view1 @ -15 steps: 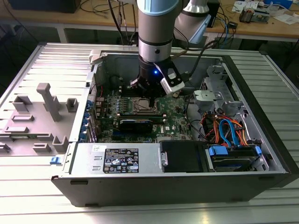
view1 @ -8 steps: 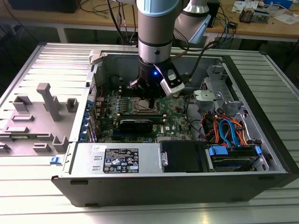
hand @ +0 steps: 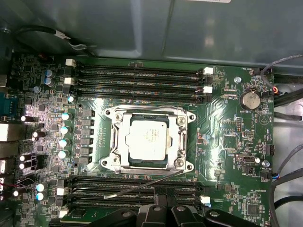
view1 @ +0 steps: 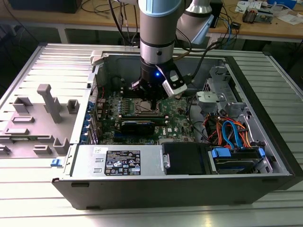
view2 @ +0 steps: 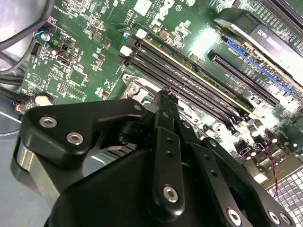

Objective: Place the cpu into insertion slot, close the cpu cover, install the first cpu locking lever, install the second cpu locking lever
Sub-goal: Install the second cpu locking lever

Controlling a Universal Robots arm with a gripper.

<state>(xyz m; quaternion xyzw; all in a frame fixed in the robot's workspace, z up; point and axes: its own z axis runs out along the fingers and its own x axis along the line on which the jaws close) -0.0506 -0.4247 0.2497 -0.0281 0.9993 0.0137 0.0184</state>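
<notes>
The cpu (hand: 148, 138) lies flat in the insertion slot (hand: 111, 116) on the green motherboard. Its silver top shows through the window of the cpu cover (hand: 182, 142), which is down over it. One thin metal locking lever (hand: 142, 186) sticks out slantwise from a corner of the slot, raised over the memory slots. My gripper (view1: 152, 100) hangs inside the open case just above the slot. In the second wrist view its black fingers (view2: 164, 101) stand together next to the slot's silver corner (view2: 135, 88). My gripper (hand: 168, 212) is shut with nothing seen between its fingers.
Long black memory slots (hand: 137, 82) flank the socket on two sides. A black card with a heatsink (view1: 137, 126) lies nearby. Orange and blue cables (view1: 232, 132), a drive cage and the case walls close in. A grey fixture (view1: 40, 118) lies at the exterior view's left.
</notes>
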